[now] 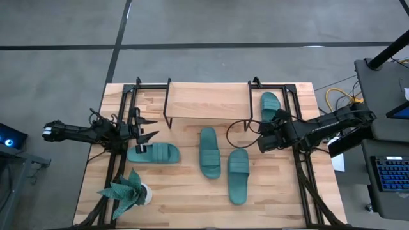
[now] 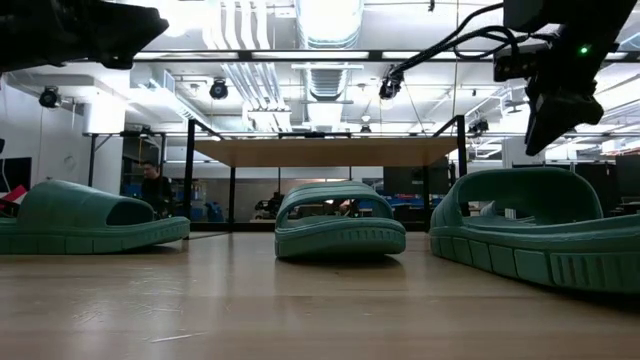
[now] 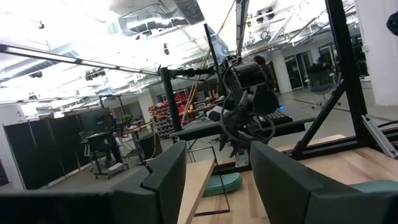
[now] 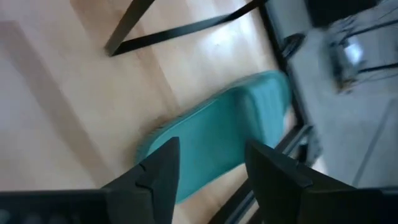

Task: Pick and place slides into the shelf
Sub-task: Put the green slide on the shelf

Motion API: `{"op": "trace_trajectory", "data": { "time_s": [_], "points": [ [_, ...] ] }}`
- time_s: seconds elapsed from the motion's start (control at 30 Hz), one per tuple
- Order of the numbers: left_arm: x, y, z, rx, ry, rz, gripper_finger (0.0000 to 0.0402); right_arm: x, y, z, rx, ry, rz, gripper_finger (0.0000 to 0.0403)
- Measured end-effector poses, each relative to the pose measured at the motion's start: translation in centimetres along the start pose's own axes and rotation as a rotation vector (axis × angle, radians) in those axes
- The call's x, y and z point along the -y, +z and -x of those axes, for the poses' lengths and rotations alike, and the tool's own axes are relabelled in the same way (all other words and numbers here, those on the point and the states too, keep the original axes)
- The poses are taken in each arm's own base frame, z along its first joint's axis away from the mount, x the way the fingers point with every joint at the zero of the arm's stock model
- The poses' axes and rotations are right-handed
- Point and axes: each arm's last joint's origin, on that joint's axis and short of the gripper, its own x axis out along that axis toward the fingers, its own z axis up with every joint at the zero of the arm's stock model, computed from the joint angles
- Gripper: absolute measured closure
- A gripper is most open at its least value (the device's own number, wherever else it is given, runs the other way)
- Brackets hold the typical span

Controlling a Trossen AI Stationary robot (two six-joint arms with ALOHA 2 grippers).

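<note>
While the left gripper (image 1: 148,128) hovers with jaws parted and empty over the leftmost slide (image 1: 153,153), two more slides (image 1: 209,152) lie side by side mid-table, in front of the shelf (image 1: 208,102). Further right, the right gripper (image 1: 263,134) hangs spread and empty beside the fourth slide (image 1: 269,105), which sits by the shelf's right end. No slide looks shelved yet. Next, a gripper must descend and close on a slide's strap.

No readable text, labels, brand names, numbers or signs appear in any view. The sandals, shelf, counter and robot arms carry no legible markings, and anything in the room behind is too small to read.
</note>
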Motion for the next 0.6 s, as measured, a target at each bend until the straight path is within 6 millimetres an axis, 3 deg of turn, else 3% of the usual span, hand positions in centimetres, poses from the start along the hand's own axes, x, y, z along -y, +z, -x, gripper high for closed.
{"op": "trace_trajectory", "data": {
  "time_s": [0.23,0.6],
  "points": [
    [-0.1,0.0,0.0,-0.013,0.041,-0.004,0.0237,-1.0,0.4,0.5,-0.082,0.298,-0.160,0.0215],
    [-0.2,0.1,0.0,-0.016,0.066,-0.006,0.0237,-3.6,2.0,2.6,0.132,0.584,-0.196,0.0227]
  ]
}}
